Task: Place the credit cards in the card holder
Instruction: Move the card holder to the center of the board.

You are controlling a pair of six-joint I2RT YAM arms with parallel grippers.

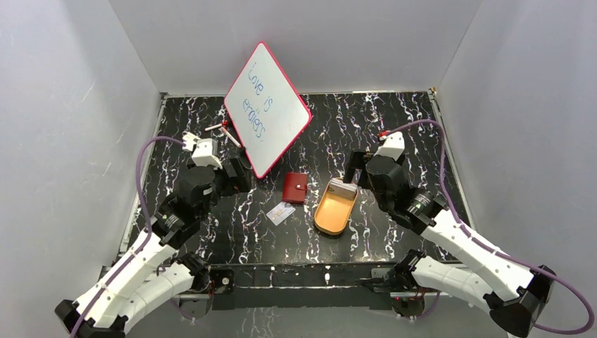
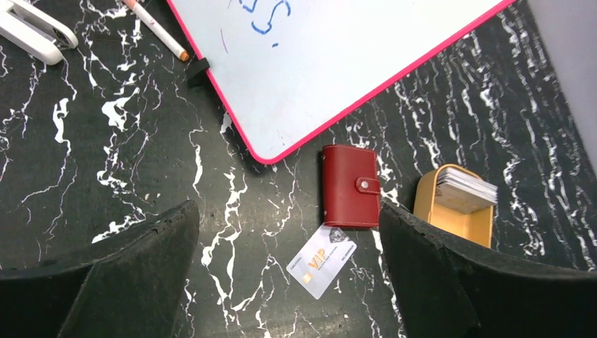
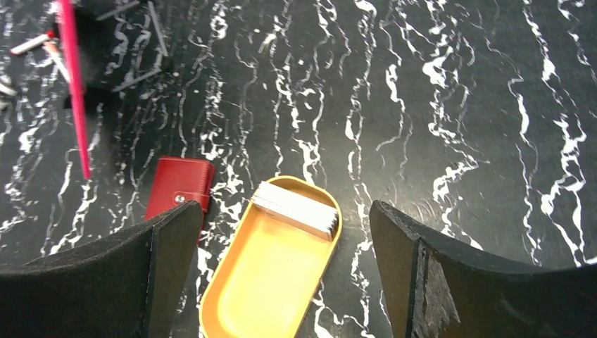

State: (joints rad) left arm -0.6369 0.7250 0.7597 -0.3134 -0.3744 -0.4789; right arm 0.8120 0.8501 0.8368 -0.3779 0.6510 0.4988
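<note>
Currently one card holder [image 2: 350, 185], one loose card [image 2: 322, 262], one stack [image 2: 464, 189]; left fingers [image 2: 141, 282], right fingers [image 3: 457, 282] spread.

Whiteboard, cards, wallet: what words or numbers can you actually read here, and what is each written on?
"Love is endless": blue handwriting on the whiteboard.
"VIP": gold letters on the loose card.
Smaller print on that card: too small to read.
Print on the stack of cards in the tray: unreadable.
No text shows on the wallet.

Card holder [image 2: 350, 185] (snapped shut) lies just beside one loose credit card [image 2: 322, 262].
</note>
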